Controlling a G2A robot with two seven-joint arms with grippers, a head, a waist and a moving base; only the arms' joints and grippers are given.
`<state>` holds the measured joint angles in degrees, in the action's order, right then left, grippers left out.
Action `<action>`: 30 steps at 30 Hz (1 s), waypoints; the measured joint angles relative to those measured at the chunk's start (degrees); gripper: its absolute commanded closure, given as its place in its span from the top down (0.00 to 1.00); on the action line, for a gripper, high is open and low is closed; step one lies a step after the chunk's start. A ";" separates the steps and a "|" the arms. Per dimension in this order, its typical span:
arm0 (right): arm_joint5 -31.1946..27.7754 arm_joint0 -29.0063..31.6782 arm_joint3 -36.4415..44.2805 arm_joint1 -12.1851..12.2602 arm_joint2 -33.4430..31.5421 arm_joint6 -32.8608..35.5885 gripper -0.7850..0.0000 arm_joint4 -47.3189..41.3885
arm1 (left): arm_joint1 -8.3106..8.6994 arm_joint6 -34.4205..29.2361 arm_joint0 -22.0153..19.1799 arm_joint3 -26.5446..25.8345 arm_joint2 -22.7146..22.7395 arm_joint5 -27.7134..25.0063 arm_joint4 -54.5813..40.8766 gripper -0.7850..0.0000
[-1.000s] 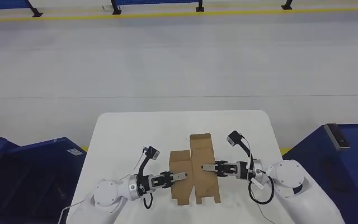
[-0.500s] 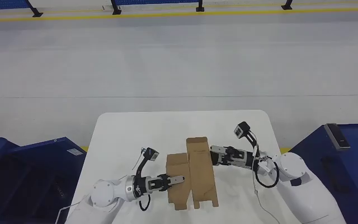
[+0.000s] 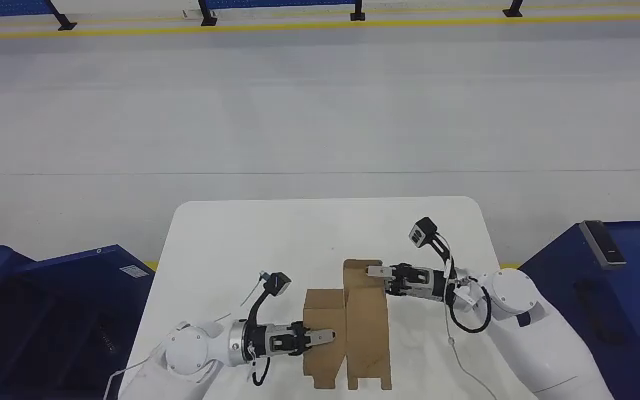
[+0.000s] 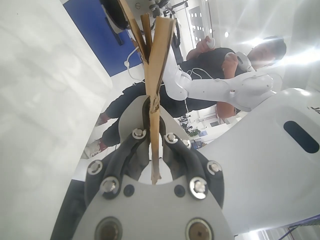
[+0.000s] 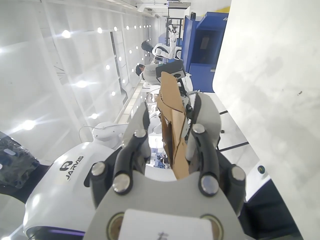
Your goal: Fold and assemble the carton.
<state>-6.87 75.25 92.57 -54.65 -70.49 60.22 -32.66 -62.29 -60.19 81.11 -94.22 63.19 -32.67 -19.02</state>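
A flat brown carton (image 3: 350, 330) lies partly lifted near the table's front middle, made of a shorter panel and a longer one side by side. My left gripper (image 3: 322, 338) is shut on the edge of the shorter panel; in the left wrist view the cardboard (image 4: 156, 58) runs edge-on out of the left gripper (image 4: 152, 108). My right gripper (image 3: 374, 271) is at the far corner of the longer panel. There the right gripper (image 5: 171, 112) stands open around a folded cardboard flap (image 5: 172, 116), which rests against one finger (image 5: 200, 111) with a gap to the other.
The white table (image 3: 250, 250) has bare room behind and to both sides of the carton. Blue bins stand off the table at the left (image 3: 70, 300) and the right (image 3: 590, 290). A cable (image 3: 455, 345) hangs by the right arm.
The carton has slid toward the table's front edge with the left gripper. The right gripper left the carton's side edge and now sits at its far corner.
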 measured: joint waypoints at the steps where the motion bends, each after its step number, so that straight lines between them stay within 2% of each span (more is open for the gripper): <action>1: 0.00 -0.07 -0.01 -0.01 0.01 0.08 0.00 0.18 | 0.01 0.15 -0.06 0.06 -0.04 0.00 0.10 0.00; 2: -0.03 -0.17 0.01 -0.02 0.01 0.16 0.00 0.46 | 0.03 0.37 -0.16 0.15 -0.08 0.02 0.24 0.09; 3: -0.11 -0.23 0.06 -0.03 -0.03 0.17 0.00 0.65 | 0.03 0.56 -0.23 0.21 -0.13 0.05 0.30 0.27; 4: -0.23 -0.27 0.10 -0.03 -0.11 0.13 0.00 0.78 | 0.04 0.71 -0.30 0.24 -0.18 0.06 0.33 1.00; 12: -2.56 -0.09 0.29 0.43 -4.84 -2.05 0.00 1.28 | 0.27 1.77 -1.58 1.33 0.91 0.73 -0.65 1.00; 27: -2.52 -0.09 0.28 0.42 -4.68 -2.01 0.00 1.26 | 0.28 1.75 -1.62 1.43 1.04 0.73 -0.71 1.00; 30: -2.71 0.30 1.14 0.33 -4.60 -3.19 0.00 1.58 | 0.60 2.32 -1.31 -0.19 2.26 0.51 1.97 1.00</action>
<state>-9.57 75.55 93.71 -54.32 -75.09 57.03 -31.08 -61.69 -57.86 79.80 -94.40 65.45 -32.16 -17.05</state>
